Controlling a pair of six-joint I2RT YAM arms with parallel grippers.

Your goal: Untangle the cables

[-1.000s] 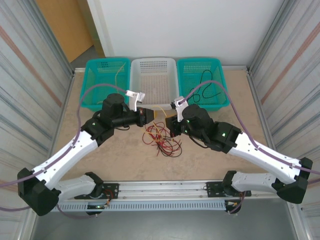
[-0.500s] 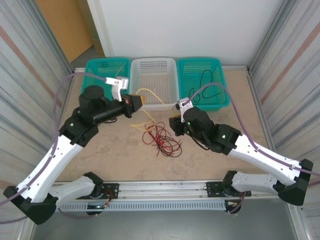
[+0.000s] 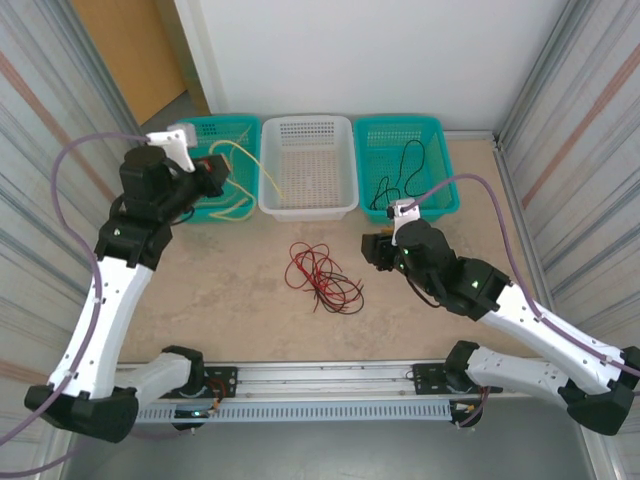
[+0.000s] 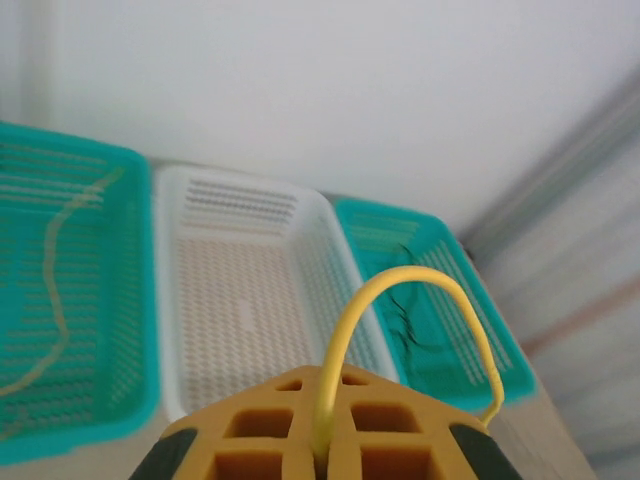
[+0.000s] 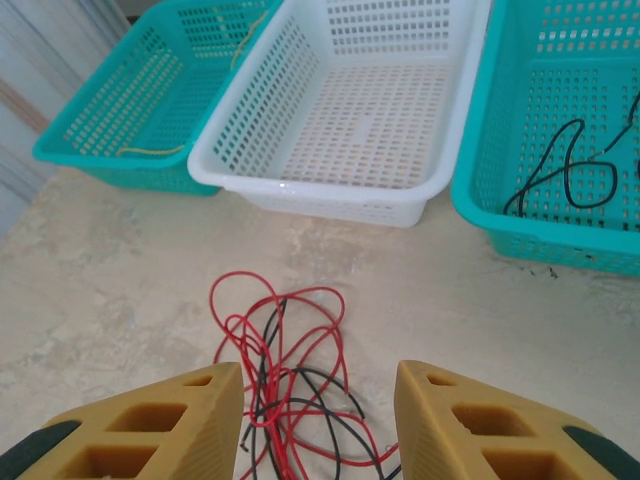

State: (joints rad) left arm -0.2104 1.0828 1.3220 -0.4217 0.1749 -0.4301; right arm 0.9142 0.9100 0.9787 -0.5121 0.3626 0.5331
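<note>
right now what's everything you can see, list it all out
table: 1, beige, under everything
left teal basket: 1, teal, far left
white basket: 1, white, far middle
right teal basket: 1, teal, far right
tan cable: 1, yellow-tan, lying in the left teal basket
black cable: 1, black, in the right teal basket
yellow cable: 1, yellow, arching up out of the left gripper
red and black tangle: 1 heap, strand count unclear, on the table in front of the white basket
left gripper: 1, orange fingers, shut on the yellow cable, at the left teal basket
right gripper: 1, orange fingers, open and empty, facing the tangle
</note>
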